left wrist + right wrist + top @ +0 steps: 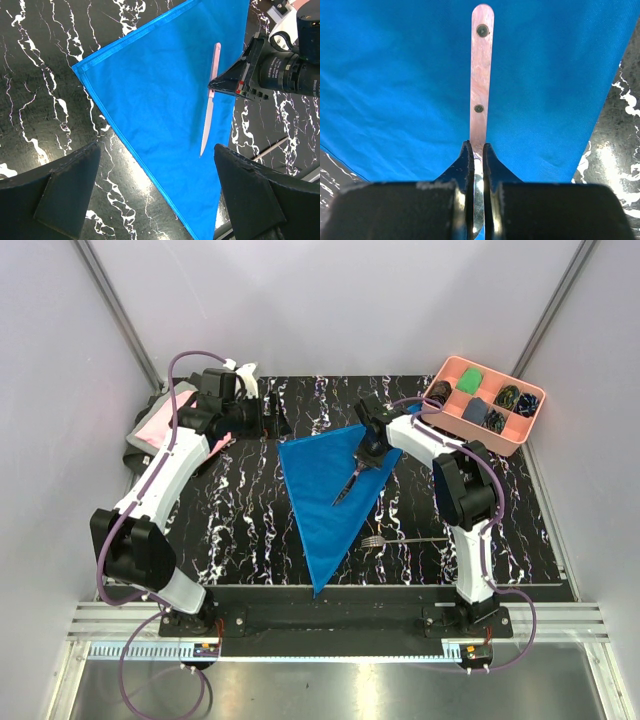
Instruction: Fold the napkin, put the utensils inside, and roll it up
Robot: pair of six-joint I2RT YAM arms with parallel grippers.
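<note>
The black white-veined table (240, 530) carried one napkin (320, 495), a blue cloth folded into a single triangle. It lay at the table's middle, its broad side toward the far edge and its point reaching the near edge.

Two arms stood at the near edge. The left arm (165, 475) stretched along the left edge toward the far-left corner, wrist turned in toward the napkin. The left gripper (156, 147) hovered with its fingers (65, 195) spread wide and nothing between them. The right arm (465, 490) bent inward from the right, and the right gripper (475, 147) hung over the napkin's right half.

One pink compartment tray (522, 445) sat in the far-right corner. One pink shirt (152, 428) lay at the left edge.

There were two utensils. One fork (400, 540) lay on the bare table just right of the napkin, near the near edge. One knife (347, 486) was clamped between the right fingers over the cloth. Whether its tip touched the cloth could not be told.
</note>
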